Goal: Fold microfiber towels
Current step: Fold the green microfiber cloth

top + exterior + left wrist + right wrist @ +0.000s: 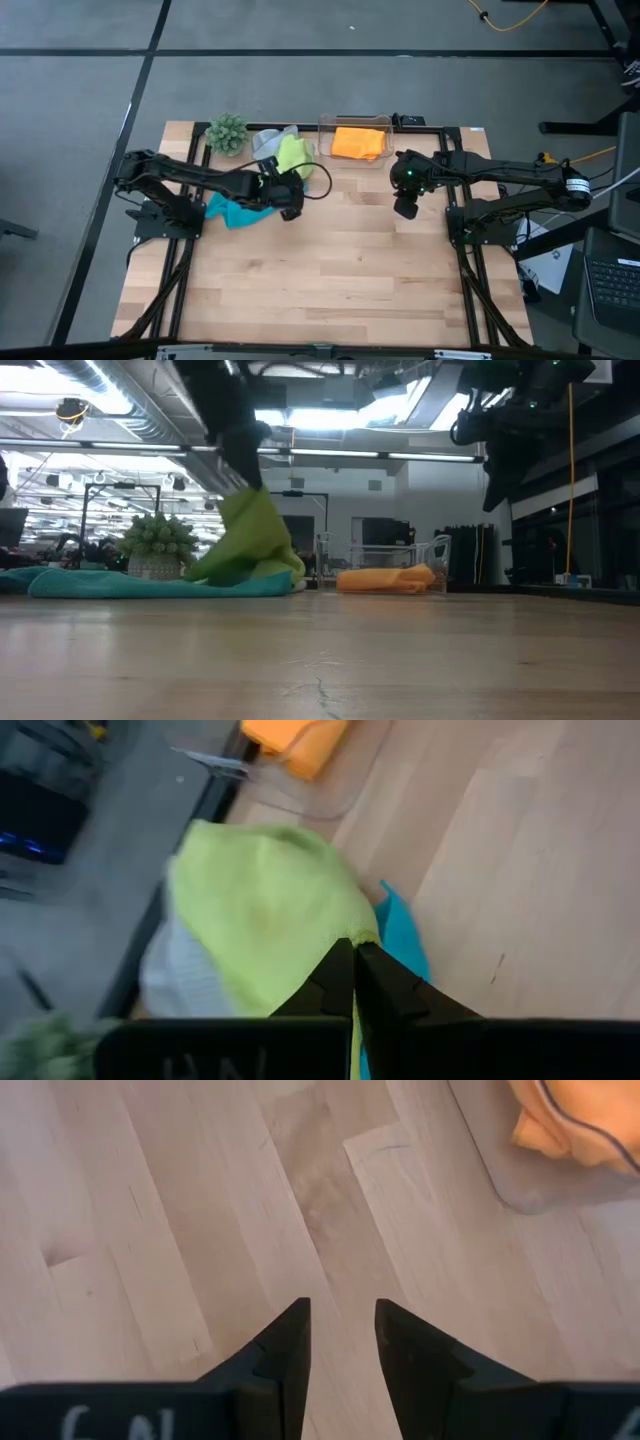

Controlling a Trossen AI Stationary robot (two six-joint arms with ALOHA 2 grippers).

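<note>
My left gripper (287, 182) is shut on the lime green towel (293, 156) at the table's far left-centre. The towel rises to a peak under the fingers in the low view (248, 525). Its lower part rests on the turquoise towel (234, 211), which lies flat on the table. A light grey towel (267, 142) lies behind the green one. The orange towel (358, 142) lies folded in a clear box (325, 128). My right gripper (342, 1342) hangs open above bare wood, right of centre, with nothing between its fingers. My left gripper pinches the lime green towel at an upper edge or fold (335, 935) between its two shut fingers, slanting down from the table's left side. The held part is lifted. The rest hangs slack below it, and its bottom (255, 575) lies on the turquoise towel.
A small green plant (227, 132) stands at the far left corner, beside the towels. The clear box sits at the far edge, centre. Bare wooden tabletop (320, 270) spreads across the middle and near side. Black frame rails run along both table sides.
</note>
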